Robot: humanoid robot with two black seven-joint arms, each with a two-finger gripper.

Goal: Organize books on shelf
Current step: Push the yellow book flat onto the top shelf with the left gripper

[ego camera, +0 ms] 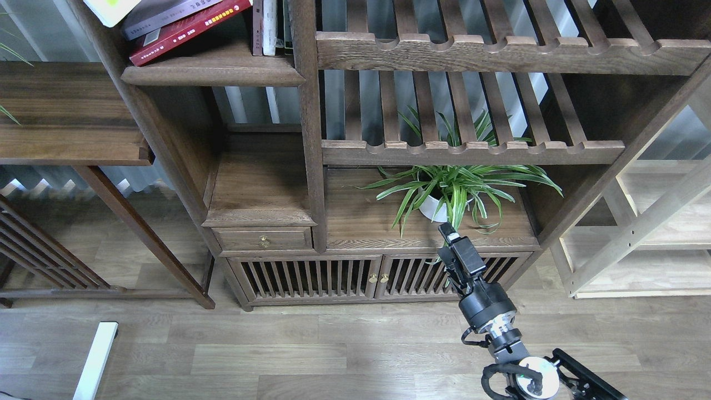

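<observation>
Books are gathered at the top left of the view, on the narrow dark-brown shelf with the rounded front edge. The dark red book lies flat and askew on the board, its spine towards the front. The white-lavender book lies on top of it. The yellow-green book shows only a white corner with a bit of green at the upper edge of the view, over the left end of the pile; whether it rests there or is held up cannot be told, since whatever might carry it is out of the picture.

Beside the pile, against the upright post, a few thin books stand on end.

By my judgement the task is well along: two books lie on the shelf and the third is at the pile. What seems left is settling that book and perhaps squaring the crooked stack.

The right pincer hangs low, in front of the potted plant, well apart from the books. It has hold of nothing; its fingers are seen end-on, so how wide they stand I cannot tell. The left pincer is not in view.
</observation>
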